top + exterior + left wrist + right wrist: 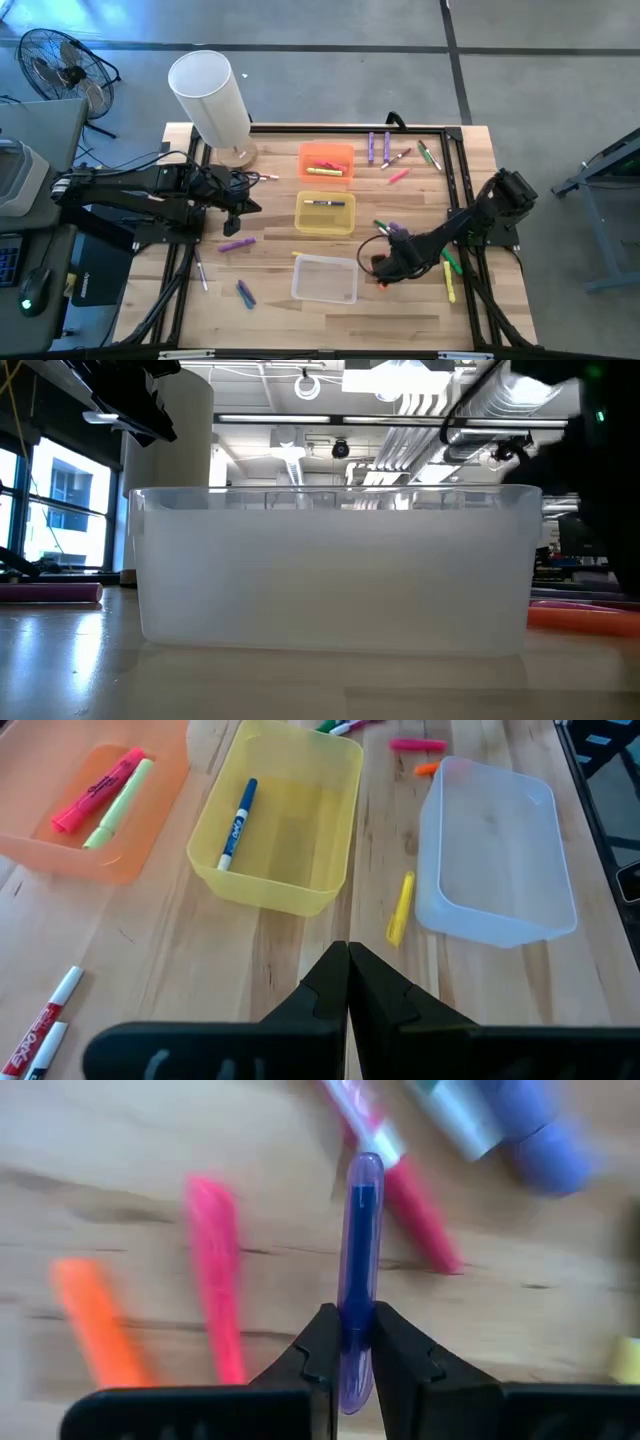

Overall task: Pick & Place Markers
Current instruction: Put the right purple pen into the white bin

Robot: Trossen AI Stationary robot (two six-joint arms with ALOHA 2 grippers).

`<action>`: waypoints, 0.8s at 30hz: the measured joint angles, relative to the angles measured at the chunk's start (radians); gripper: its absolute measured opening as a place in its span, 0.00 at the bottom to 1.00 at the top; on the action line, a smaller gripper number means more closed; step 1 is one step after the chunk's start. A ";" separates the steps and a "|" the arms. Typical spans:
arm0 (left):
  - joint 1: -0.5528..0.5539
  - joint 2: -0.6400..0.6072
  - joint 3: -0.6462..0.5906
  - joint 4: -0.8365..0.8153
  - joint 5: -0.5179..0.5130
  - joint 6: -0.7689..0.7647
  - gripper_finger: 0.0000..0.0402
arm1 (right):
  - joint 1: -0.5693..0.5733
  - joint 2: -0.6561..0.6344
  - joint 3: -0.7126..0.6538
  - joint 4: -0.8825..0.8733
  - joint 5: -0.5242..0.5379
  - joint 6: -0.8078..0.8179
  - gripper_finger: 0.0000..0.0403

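right gripper (347, 1342) clamped across a purple marker (358, 1230), pinched near one end, the rest sticking out past the fingertips, just over the table (330, 325) beside the clear bin (325, 279). Likely light, stiff, smooth plastic: an off-centre hold could let it pivot, mid-barrel would be steadier. Orange marker (92, 1320) and pink marker (218, 1275) lie loose on the wood just beyond. left gripper (347, 965) closed, empty, near the yellow bin (300, 892); more markers further back

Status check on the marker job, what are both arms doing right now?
Right tool shut on purple marker, beside clear bin. Left tool shut, empty, waiting near yellow bin. Nothing blocking.
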 joint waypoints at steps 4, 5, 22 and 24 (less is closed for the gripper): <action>0.000 0.000 0.000 0.006 -0.002 0.000 0.00 | 0.006 -0.013 0.171 -0.257 0.060 -0.085 0.07; 0.000 0.000 0.000 0.006 -0.002 0.000 0.00 | 0.007 -0.012 0.220 -0.304 0.096 -0.129 0.07; 0.000 0.001 0.000 0.002 0.006 0.008 0.00 | -0.126 0.193 0.718 -0.044 0.160 -1.002 0.07; 0.000 0.001 0.000 0.001 0.008 0.008 0.00 | -0.139 0.217 0.713 -0.039 0.108 -1.047 0.07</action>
